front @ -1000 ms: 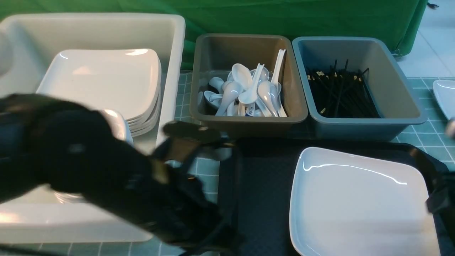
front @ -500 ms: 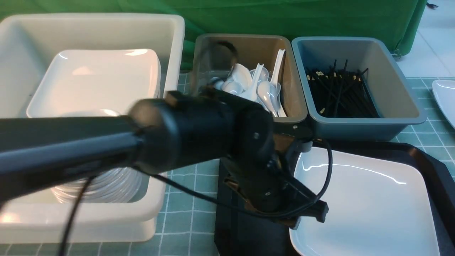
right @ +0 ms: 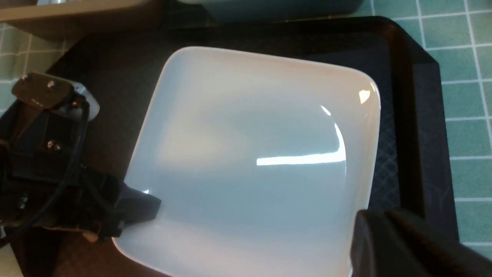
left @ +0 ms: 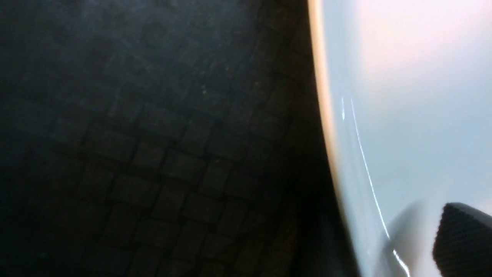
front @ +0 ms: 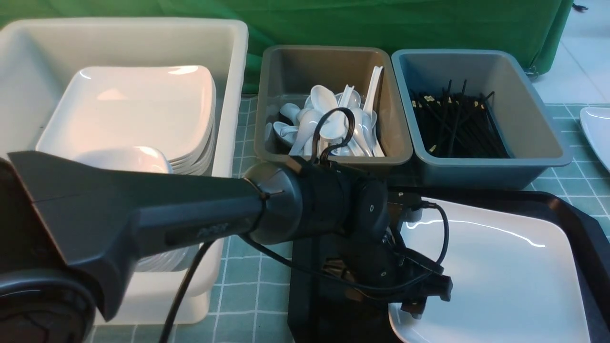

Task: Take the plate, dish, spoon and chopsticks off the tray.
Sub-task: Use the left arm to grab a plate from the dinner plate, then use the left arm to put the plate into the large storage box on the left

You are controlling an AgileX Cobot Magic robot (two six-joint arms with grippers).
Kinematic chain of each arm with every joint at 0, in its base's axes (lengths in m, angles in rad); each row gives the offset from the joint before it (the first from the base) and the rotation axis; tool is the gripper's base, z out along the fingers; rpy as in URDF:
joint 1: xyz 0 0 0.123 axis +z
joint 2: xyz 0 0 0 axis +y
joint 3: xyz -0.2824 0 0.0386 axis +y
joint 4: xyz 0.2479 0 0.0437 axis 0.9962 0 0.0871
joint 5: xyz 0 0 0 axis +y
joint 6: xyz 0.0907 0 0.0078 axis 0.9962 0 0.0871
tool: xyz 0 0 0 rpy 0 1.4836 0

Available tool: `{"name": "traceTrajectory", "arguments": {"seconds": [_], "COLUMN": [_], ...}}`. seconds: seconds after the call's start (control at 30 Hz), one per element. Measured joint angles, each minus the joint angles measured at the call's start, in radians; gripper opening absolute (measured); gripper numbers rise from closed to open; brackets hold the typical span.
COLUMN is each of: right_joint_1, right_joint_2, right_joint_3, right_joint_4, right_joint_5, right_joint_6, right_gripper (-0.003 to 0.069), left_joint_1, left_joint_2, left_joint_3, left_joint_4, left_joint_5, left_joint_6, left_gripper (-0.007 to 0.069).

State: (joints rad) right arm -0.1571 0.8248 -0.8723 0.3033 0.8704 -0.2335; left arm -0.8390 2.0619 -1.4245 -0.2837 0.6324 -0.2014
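The white square plate [front: 500,267] lies on the black tray [front: 572,209], the only thing I see on it. My left gripper [front: 419,300] reaches across from the left to the plate's near left edge and stands open. One of its fingers [left: 465,238] hovers over the plate [left: 403,115]; the other is lost against the tray floor [left: 153,134]. In the right wrist view my right gripper [right: 378,219] is shut with nothing in it, high above the plate's [right: 250,154] edge next to the tray rim [right: 411,115]. No dish, spoon or chopsticks show on the tray.
A big white tub [front: 228,95] at the left holds stacked square plates and small bowls. Behind the tray stand a brown bin [front: 400,152] with several white spoons and a grey bin [front: 548,157] with black chopsticks. Another white plate edge [front: 598,133] shows far right.
My left arm swung from beside the white tub over to the plate's left edge and its gripper opened. The right gripper shut and left the front view.
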Motion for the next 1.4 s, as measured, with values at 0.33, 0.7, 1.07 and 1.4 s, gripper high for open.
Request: {"name": "traceTrajectory", "arguments": {"seconds": [0.33, 0.7, 1.07, 1.4], "right_joint_1": [0.000, 0.000, 0.000, 0.000], "right_joint_2": [0.000, 0.000, 0.000, 0.000], "right_joint_3": [0.000, 0.000, 0.000, 0.000], "right_joint_4": [0.000, 0.000, 0.001, 0.001], "right_joint_5": [-0.003, -0.005, -0.010, -0.011], "right_joint_6": [0.000, -0.017, -0.020, -0.020], "right_gripper": [0.0068, 0.0076, 0.0087, 0.0097], "left_joint_1": [0.005, 0.065, 0.082, 0.093], "left_joint_2": [0.033, -0.178, -0.303, -0.308], "left_joint_3": [-0.016, -0.006, -0.005, -0.005], "left_joint_4": [-0.083, -0.032, -0.007, 0.023], "left_joint_5": [-0.037, 0.078, 0.135, 0.138], "left_joint_6": [-0.001, 0.043, 0.073, 0.073], "left_gripper": [0.0123, 0.0037, 0.0022, 0.0022]}}
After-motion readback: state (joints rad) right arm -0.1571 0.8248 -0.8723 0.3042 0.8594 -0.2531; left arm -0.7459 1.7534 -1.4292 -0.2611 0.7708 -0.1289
